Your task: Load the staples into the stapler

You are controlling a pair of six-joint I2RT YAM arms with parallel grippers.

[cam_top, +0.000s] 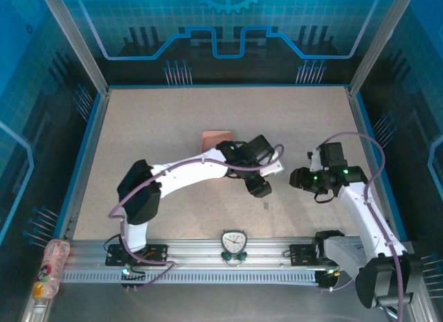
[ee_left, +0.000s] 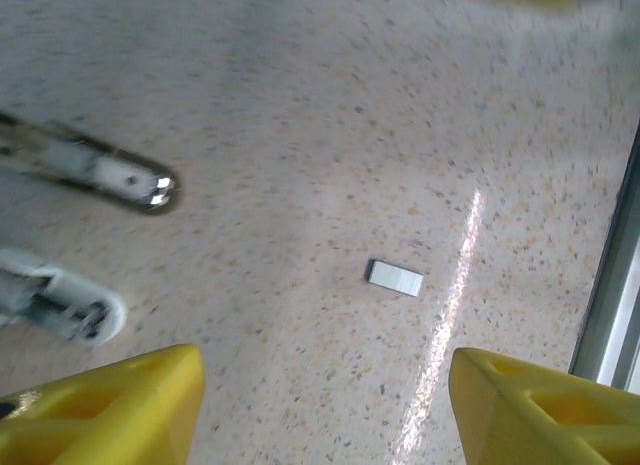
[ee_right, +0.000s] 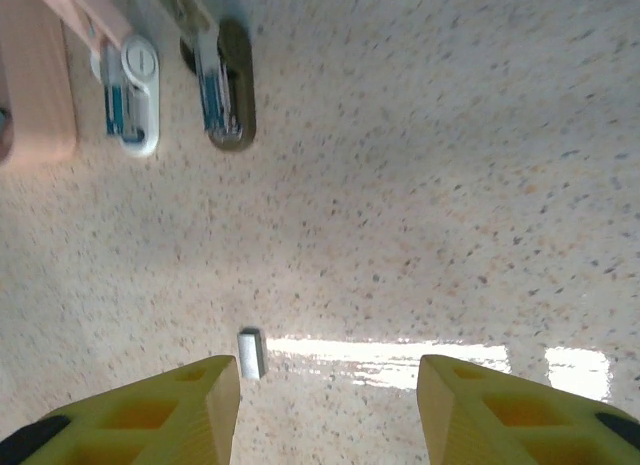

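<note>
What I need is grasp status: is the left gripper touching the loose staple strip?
Apart. The left wrist view shows bare table between the staple strip and both fingers of the left gripper.

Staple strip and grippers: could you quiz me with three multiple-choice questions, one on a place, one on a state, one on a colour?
1. Where does the staple strip lie? A in the tray; B on the bare table; C inside the stapler.
2. How is the left gripper? A open, empty; B shut on the strip; C shut on the stapler.
3. What colour are its fingers? A yellow; B red; C green.
B: it rests alone on the speckled tabletop. A: fingers apart, nothing between. A: both are yellow.
</note>
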